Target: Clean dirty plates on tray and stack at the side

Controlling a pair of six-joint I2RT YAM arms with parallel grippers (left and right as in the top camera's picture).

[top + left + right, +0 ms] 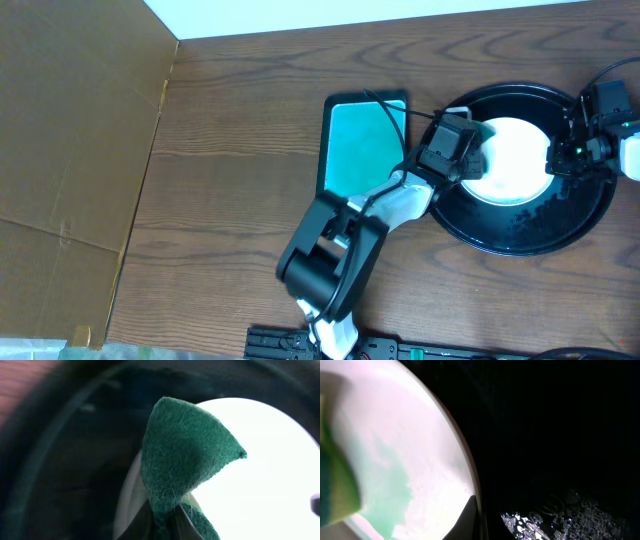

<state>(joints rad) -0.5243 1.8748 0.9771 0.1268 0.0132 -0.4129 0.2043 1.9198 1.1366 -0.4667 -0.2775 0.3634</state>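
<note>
1. The plate lies flat in the middle of the black tray, which sits at the right end of the table.
2. The left gripper is clamped on a green scouring sponge, whose free corner rests over the plate's left part.
3. The right gripper is closed, and it looks pinched on the plate's right rim, steadying it.
4. The plate looks thin, stiff and light, so a push from the sponge would probably slide it unless it is pinned.
5. There are water beads on the tray floor. I'd expect wet, slick surfaces, and a rim grip could slip.
6. The best hold is the raised rim, pinched top and bottom, since the flat middle gives nothing to grab.
7. The sponge is soft and folds in the grip, so it will press gently.
8. The teal-lined sponge tray lies just left of the tray.
</note>
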